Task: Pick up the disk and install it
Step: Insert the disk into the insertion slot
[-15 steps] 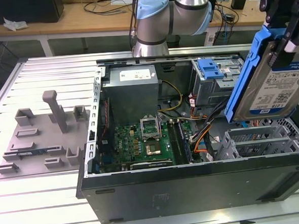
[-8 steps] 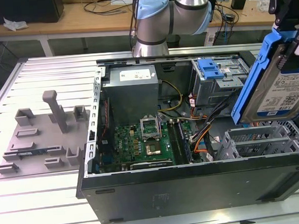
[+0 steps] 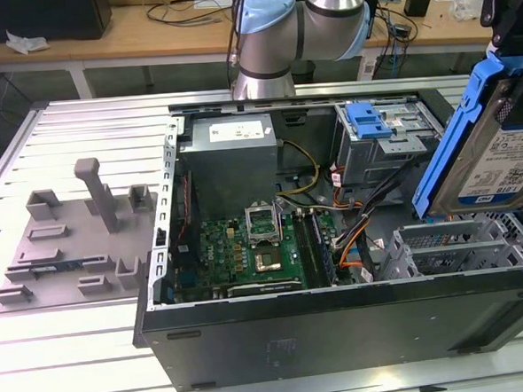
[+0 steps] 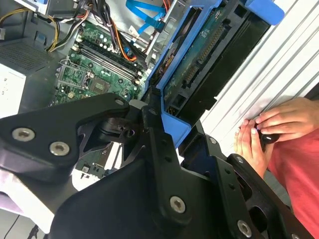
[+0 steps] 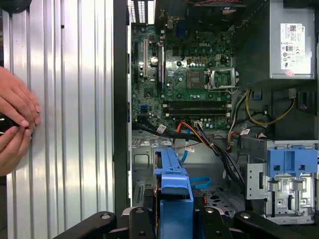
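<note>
The disk (image 3: 498,165) is a silver drive with a white-and-blue label in a blue plastic bracket. It hangs tilted on edge at the exterior view's right, above the silver drive bays (image 3: 451,248) of the open computer case (image 3: 340,320). My gripper (image 3: 512,49) is shut on its upper end. In the second wrist view the black fingers (image 4: 155,130) clamp the bracket of the disk (image 4: 199,64), whose circuit-board side shows. The first wrist view has the disk's blue edge (image 5: 174,185) between the gripper (image 5: 174,216) linkages, over the case floor.
The case holds a motherboard (image 3: 256,245), a grey power supply (image 3: 232,158), loose cables (image 3: 352,230) and another blue bracket in a cage (image 3: 370,123). A grey fixture (image 3: 78,238) lies at the exterior view's left. A person's hands (image 5: 15,122) rest on the ribbed table beside the case.
</note>
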Robot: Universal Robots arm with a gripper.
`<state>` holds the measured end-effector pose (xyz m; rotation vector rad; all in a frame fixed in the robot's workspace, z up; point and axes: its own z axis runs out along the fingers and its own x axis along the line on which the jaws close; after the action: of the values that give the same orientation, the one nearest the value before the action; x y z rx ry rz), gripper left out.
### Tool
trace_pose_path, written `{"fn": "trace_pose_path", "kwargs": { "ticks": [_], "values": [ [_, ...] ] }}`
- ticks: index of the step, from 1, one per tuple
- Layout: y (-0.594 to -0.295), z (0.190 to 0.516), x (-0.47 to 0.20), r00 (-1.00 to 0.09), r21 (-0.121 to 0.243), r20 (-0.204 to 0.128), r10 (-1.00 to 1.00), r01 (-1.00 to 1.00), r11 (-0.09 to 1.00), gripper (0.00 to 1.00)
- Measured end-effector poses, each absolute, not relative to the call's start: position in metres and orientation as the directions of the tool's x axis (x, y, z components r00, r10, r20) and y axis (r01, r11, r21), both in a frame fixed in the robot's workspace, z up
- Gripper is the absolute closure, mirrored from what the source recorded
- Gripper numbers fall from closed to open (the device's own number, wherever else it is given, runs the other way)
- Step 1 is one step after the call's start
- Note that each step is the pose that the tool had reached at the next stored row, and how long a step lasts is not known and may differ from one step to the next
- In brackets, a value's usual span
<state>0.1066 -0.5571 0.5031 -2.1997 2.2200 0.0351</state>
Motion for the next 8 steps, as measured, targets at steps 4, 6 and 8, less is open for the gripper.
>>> {"fn": "trace_pose_path", "kwargs": {
  "ticks": [4, 6, 8],
  "values": [
    [-0.5571, 0.5022, 0.1066, -0.009, 0.005, -0.027, -1.0, -1.0, 0.009, 0.63],
    [-0.5571, 0.5016, 0.1066, -0.009, 0.005, -0.027, -1.0, -1.0, 0.009, 0.63],
    [-0.5571, 0.5011, 0.1069, -0.009, 0.005, -0.027, -1.0, -1.0, 0.009, 0.63]
  ]
}}
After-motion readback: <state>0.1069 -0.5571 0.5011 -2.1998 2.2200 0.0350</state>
